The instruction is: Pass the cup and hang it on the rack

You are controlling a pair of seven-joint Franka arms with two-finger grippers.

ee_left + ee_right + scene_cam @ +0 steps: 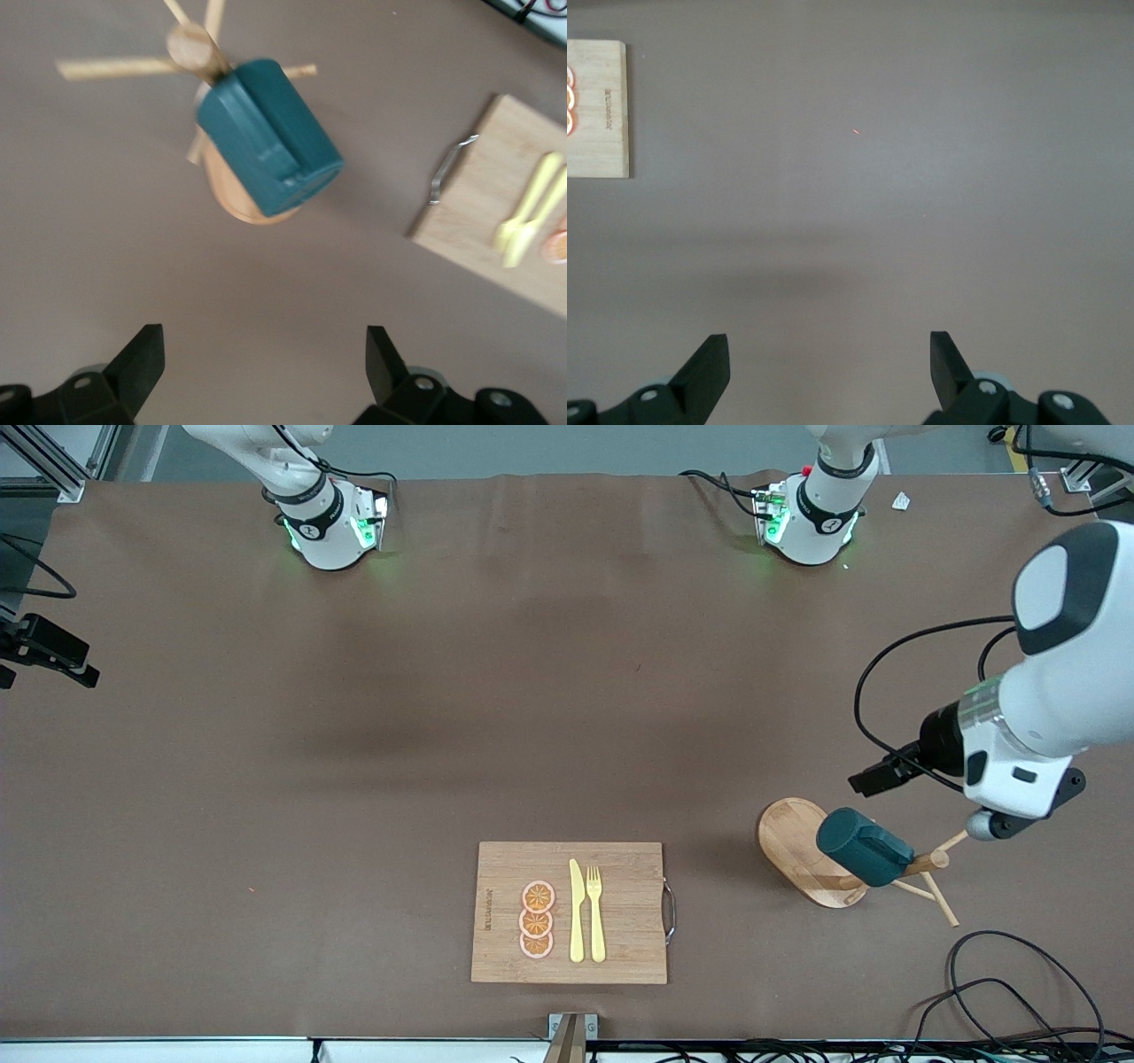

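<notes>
The dark teal cup (864, 846) hangs tilted on a peg of the wooden rack (793, 841), near the left arm's end of the table. In the left wrist view the cup (266, 133) sits against the rack's post (190, 44), bottom outward. My left gripper (263, 341) is open and empty in the air, drawn back from the cup with a clear gap between them. The left arm's wrist (1019, 779) hovers beside the rack. My right gripper (828, 345) is open and empty over bare brown table; it shows at the left edge of the front view.
A bamboo cutting board (629, 921) with orange slices (537, 919), a yellow knife (577, 911) and a yellow fork (595, 912) lies nearer the front camera than the table's middle. Black cables (1019, 992) loop by the table's front corner near the rack.
</notes>
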